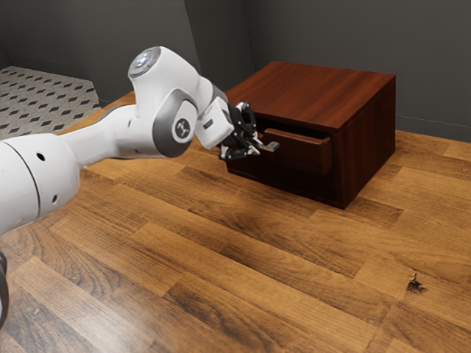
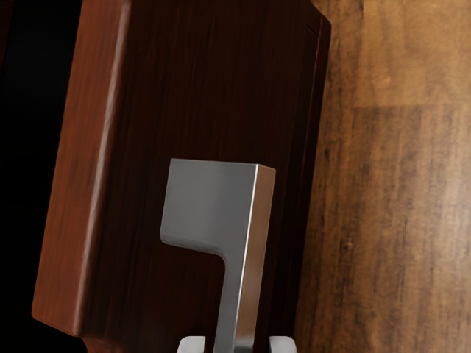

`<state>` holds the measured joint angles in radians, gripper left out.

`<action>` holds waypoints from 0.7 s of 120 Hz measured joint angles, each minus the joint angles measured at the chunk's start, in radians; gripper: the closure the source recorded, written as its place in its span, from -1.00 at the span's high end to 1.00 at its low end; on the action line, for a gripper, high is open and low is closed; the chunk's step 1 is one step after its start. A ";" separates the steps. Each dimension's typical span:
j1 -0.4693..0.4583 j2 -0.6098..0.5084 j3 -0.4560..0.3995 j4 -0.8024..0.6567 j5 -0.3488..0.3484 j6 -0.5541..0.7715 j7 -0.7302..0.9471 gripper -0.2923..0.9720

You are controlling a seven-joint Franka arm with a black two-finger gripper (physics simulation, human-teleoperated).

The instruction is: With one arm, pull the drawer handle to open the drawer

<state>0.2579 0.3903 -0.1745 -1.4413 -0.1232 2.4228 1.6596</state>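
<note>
Tool: the black tool [image 1: 257, 147] pinches the drawer handle [image 1: 271, 145] at the cabinet's front; in the wrist view its pale fingertips [image 2: 193, 344] sit on either side of the handle's metal stem.
Drawer handle: silver, angled bar standing out from the drawer front [image 1: 302, 153].
Drawer: upper one, pulled a short way out of the cabinet [image 1: 324, 88], with a dark gap above it.
Cabinet: dark red-brown wood, standing on the wooden worktop [image 1: 221, 279] toward the exterior view's right.
Arm: the white arm [image 1: 110, 136] reaches in from the exterior view's left.
</note>
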 joint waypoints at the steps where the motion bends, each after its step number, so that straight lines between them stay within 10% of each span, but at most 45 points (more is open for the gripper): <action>1: 0.000 -0.001 0.000 -0.001 0.000 0.000 0.000 -0.55; 84: 0.001 -0.105 0.014 -0.133 -0.001 -0.001 -0.026 -0.52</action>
<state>0.2589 0.2853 -0.1604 -1.5741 -0.1238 2.4223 1.6337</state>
